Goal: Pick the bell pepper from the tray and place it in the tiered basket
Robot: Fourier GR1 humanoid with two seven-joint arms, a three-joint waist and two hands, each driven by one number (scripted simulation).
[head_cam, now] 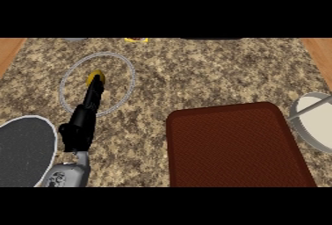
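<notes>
My left hand (86, 105) reaches up from the lower left over a thin grey wire ring (133, 77), which looks like the tiered basket seen from above. A yellow bell pepper (95, 74) shows at the hand's tips, inside the ring and mostly hidden by the black fingers curled round it. The dark red tray (233, 149) lies at the lower right with nothing on it. My right hand is out of sight.
A dark grey plate with a white rim (23, 154) sits at the lower left beside my forearm. A white round dish with a grey bar across it (318, 127) is at the right edge. A small yellow item (136, 39) lies at the far edge.
</notes>
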